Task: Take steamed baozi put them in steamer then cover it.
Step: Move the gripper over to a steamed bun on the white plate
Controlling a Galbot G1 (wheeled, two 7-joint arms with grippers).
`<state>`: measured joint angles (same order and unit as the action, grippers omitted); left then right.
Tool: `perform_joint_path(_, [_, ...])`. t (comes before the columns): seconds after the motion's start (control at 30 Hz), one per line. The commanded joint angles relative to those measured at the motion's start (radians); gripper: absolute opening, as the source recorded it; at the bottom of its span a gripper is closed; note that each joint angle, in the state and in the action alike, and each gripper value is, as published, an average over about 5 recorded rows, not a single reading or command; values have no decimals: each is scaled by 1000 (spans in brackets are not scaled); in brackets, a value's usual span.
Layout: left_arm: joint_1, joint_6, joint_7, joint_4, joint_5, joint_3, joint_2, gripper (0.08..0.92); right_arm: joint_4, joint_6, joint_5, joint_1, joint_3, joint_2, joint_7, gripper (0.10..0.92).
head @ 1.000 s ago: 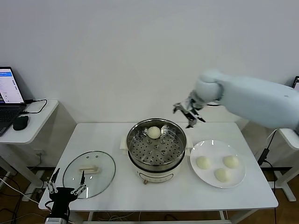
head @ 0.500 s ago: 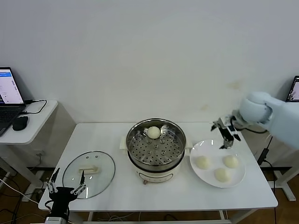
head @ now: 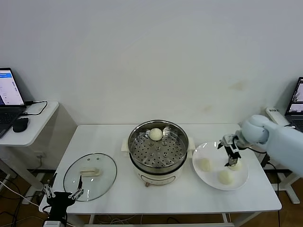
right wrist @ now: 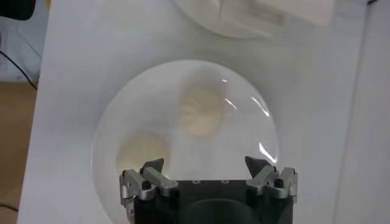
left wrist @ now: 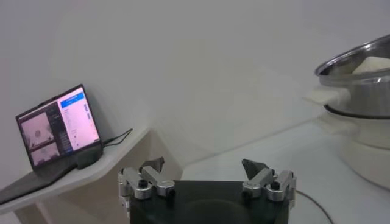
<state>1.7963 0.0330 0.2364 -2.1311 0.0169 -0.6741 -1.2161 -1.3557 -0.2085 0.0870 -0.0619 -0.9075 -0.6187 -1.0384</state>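
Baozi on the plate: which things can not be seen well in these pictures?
- Third baozi: head view, partly hidden by the open right gripper; right wrist view, under that gripper's body.
- Plate: right wrist view, near rim cut off by the edge.
- Steamer: left wrist view, cut off at the edge, inside hidden by its wall.

The laptop [left wrist: 59,131] screen's text is too small to read.

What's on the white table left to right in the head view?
Glass cover lying flat → steamer with one baozi inside → white plate holding the other baozi, right gripper open above it.
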Motion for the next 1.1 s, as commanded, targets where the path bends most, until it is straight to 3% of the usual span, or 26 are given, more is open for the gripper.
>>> perform_joint_path(0.03, [0,-1,-1,1,1,-3,0,823,99,10,34,106,64,-121,18,822])
perform_joint_path(0.5, [-3,-4,3,10,0,-3,-2,823,161,11,62,120,74,-172,37,818])
perform_joint_path(1.1, [0,-7,6,5,1,0,-13,823,136,14,80,103,89,-144,27,648])
